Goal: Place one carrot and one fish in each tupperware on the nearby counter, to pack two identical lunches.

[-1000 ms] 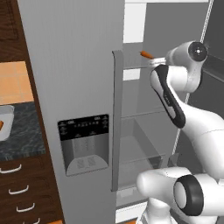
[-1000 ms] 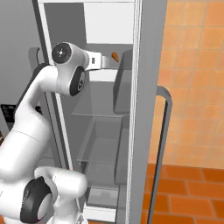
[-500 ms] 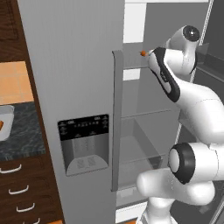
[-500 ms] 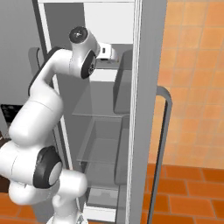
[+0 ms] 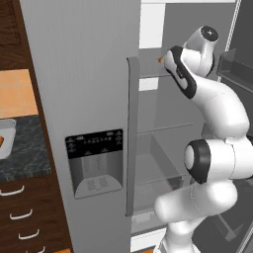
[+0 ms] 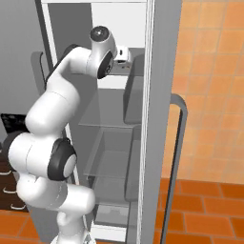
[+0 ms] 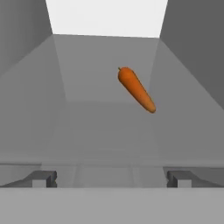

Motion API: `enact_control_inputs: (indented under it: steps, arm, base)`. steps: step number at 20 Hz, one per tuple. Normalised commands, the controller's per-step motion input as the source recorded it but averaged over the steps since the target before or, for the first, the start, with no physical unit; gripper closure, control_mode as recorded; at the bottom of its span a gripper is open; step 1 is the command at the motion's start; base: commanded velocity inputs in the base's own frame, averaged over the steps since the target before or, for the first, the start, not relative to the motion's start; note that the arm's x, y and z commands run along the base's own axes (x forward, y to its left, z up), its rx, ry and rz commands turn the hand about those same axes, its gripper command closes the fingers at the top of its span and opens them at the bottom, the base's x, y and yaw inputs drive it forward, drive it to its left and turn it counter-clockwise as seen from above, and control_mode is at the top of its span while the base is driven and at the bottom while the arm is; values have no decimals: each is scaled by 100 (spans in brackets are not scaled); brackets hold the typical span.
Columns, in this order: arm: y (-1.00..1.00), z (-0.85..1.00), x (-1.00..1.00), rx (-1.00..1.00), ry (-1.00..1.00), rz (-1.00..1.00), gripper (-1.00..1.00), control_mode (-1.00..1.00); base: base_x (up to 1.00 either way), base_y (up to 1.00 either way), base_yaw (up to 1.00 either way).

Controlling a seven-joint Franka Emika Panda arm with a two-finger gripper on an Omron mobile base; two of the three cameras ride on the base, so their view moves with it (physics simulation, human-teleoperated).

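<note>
Because 1 carrot point(image 7: 136, 89) lay on the fridge shelf point(image 7: 109, 127), the pincer point(image 7: 112, 178) (jaws spread, nothing gripped) faced it.

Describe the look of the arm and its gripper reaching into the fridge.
The arm is glossy white with rounded, bulbous links and dark grey-black joint bands and caps. The gripper ends in two small, dark grey, blocky finger tips. No cables are visible.
</note>
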Motion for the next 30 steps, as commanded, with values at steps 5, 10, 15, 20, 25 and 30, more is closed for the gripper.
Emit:
enact_control_inputs:
  steps: [5, 10, 15, 20, 25, 30]
  arm:
    - [-9, -23, 62, 0, -7, 3, -100, -100]
    - [-23, -2, 31, 0, 0, 0, -100, -100]
    - [-13, 0, 41, 0, 0, 0, -100, -100]
    - [-14, -2, 45, 0, 0, 0, -100, -100]
    - [-9, -17, 36, 0, 1, 0, -100, -100]
    - [0, -23, 42, 0, 0, 2, -100, -100]
  base:
    - [0, 0, 0]
    - [0, 0, 0]
    - [0, 0, 0]
    - [0, 0, 0]
    - [0, 0, 0]
    - [0, 0, 0]
